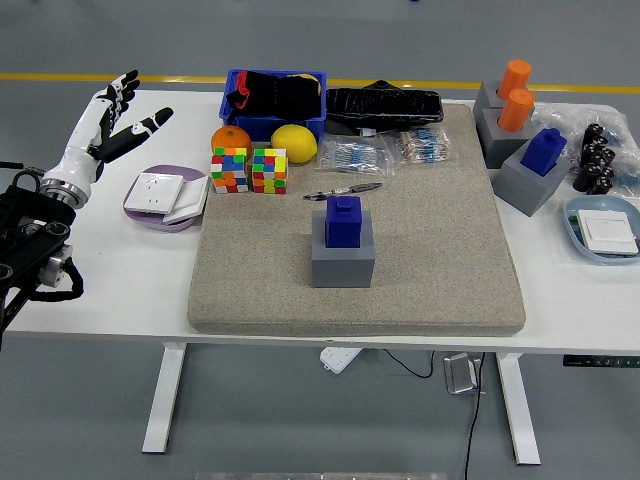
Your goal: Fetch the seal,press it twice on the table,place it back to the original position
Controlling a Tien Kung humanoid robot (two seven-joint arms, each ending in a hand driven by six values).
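A blue seal stands upright in its grey holder block at the middle of the beige felt mat. My left hand hovers over the table's far left corner, far from the seal, with its white and black fingers spread and nothing in them. The black left arm comes in at the left edge. My right hand is out of view.
Left of the mat lies a purple plate with white sockets; on its far left part are two puzzle cubes, an orange and a lemon. A blue bin stands behind. At the right are grey blocks with another blue seal and orange seals.
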